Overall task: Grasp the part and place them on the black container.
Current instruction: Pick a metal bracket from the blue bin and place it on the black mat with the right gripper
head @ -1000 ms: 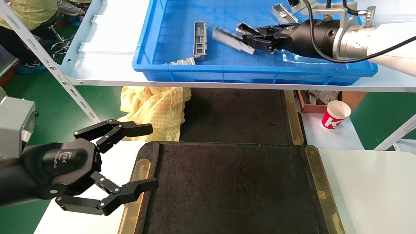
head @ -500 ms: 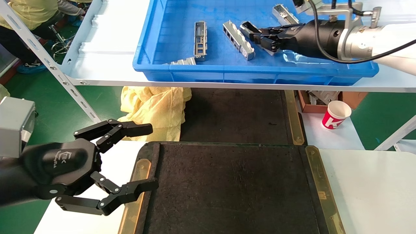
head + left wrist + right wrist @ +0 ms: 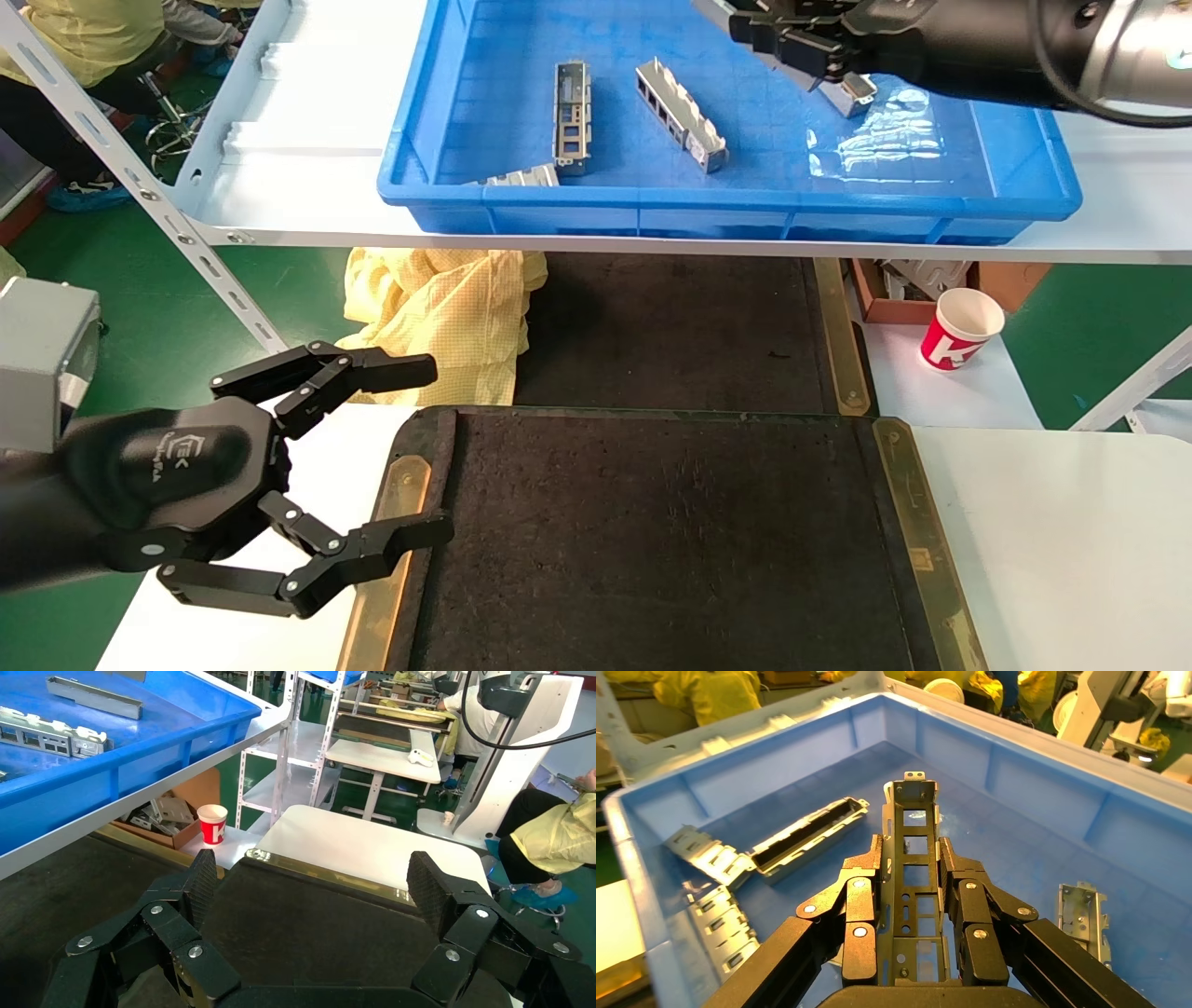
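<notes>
My right gripper (image 3: pixel 764 28) is above the far right of the blue bin (image 3: pixel 726 200). It is shut on a silver part (image 3: pixel 910 811), which sticks out past the fingertips in the right wrist view, where the gripper (image 3: pixel 910 850) is lifted off the bin floor. Other parts lie in the bin (image 3: pixel 573 116) (image 3: pixel 680 114) (image 3: pixel 521 175), and another part's end (image 3: pixel 852 93) shows just under the gripper. The black container (image 3: pixel 652 540) lies on the near table with nothing on it. My left gripper (image 3: pixel 430 451) is open and empty at the container's left edge.
The bin stands on a white shelf (image 3: pixel 307 205), above and beyond the container. A second black tray (image 3: pixel 670 326) lies below the shelf. A yellow garment (image 3: pixel 447 308), a red paper cup (image 3: pixel 962 328) and a cardboard box (image 3: pixel 894 289) are nearby. Clear film (image 3: pixel 885 140) lies in the bin.
My right gripper has risen and pulled back to the right with a part in its fingers. A part that was tumbling beside it has settled mid-bin. The left arm has not moved.
</notes>
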Robot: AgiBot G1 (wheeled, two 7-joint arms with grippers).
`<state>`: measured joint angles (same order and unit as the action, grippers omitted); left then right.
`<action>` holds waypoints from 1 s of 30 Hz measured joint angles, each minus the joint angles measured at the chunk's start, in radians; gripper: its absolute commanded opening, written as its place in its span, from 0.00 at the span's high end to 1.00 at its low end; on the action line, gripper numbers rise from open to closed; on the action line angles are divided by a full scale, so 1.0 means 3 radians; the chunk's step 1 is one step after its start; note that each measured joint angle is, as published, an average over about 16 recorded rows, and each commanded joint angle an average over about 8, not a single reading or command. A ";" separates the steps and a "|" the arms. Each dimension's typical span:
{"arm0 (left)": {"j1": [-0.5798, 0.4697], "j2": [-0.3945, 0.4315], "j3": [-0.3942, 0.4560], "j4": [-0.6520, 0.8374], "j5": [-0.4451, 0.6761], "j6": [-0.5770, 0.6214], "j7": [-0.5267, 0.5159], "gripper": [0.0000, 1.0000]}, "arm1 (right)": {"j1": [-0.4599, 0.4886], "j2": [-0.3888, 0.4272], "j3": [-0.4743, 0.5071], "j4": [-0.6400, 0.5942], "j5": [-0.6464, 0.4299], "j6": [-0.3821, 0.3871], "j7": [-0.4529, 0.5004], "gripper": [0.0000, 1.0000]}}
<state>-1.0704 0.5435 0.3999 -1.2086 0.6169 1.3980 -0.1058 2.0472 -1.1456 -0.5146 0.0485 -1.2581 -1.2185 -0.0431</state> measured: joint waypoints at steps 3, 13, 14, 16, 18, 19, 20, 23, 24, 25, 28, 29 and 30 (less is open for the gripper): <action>0.0000 0.0000 0.0000 0.0000 0.0000 0.0000 0.0000 0.00 | 0.0020 0.0063 0.0003 0.0013 0.0007 -0.0174 -0.0036 1.00; 0.0000 0.0000 0.0000 0.0000 0.0000 0.0000 0.0000 0.00 | 0.0006 0.0242 -0.0064 0.0187 -0.0024 -0.0910 -0.0185 1.00; 0.0000 0.0000 0.0000 0.0000 0.0000 0.0000 0.0000 0.00 | -0.0012 0.0260 -0.0081 0.0237 -0.0020 -0.0976 -0.0196 1.00; 0.0000 0.0000 0.0000 0.0000 0.0000 0.0000 0.0000 0.00 | -0.0064 0.0303 -0.0125 0.0370 0.0003 -0.1094 -0.0214 1.00; 0.0000 0.0000 0.0000 0.0000 0.0000 0.0000 0.0000 0.00 | -0.0136 0.0355 -0.0186 0.0547 0.0050 -0.1190 -0.0220 1.00; 0.0000 0.0000 0.0000 0.0000 0.0000 0.0000 0.0000 0.00 | -0.0180 0.0387 -0.0223 0.0654 0.0083 -0.1227 -0.0219 1.00; 0.0000 0.0000 0.0000 0.0000 0.0000 0.0000 0.0000 0.00 | -0.0226 0.0421 -0.0263 0.0767 0.0123 -0.1255 -0.0214 1.00; 0.0000 0.0000 0.0000 0.0000 0.0000 0.0000 0.0000 0.00 | -0.0383 0.0532 -0.0399 0.1140 0.0265 -0.1292 -0.0186 1.00; 0.0000 0.0000 0.0000 0.0000 0.0000 0.0000 0.0000 0.00 | -0.0438 0.0571 -0.0449 0.1270 0.0316 -0.1291 -0.0175 1.00; 0.0000 0.0000 0.0000 0.0000 0.0000 0.0000 0.0000 0.00 | -0.0494 0.0610 -0.0500 0.1400 0.0367 -0.1287 -0.0165 1.00; 0.0000 0.0000 0.0000 0.0000 0.0000 0.0000 0.0000 0.00 | -0.0653 0.0719 -0.0653 0.1761 0.0511 -0.1259 -0.0145 1.00; 0.0000 0.0000 0.0000 0.0000 0.0000 0.0000 0.0000 0.00 | -0.0703 0.0749 -0.0701 0.1865 0.0552 -0.1245 -0.0145 1.00; 0.0000 0.0000 0.0000 0.0000 0.0000 0.0000 0.0000 0.00 | -0.0750 0.0775 -0.0746 0.1959 0.0592 -0.1228 -0.0146 1.00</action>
<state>-1.0704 0.5435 0.3999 -1.2086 0.6169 1.3980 -0.1058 1.8222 -0.9130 -0.7385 0.6362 -1.0805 -1.5870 -0.0869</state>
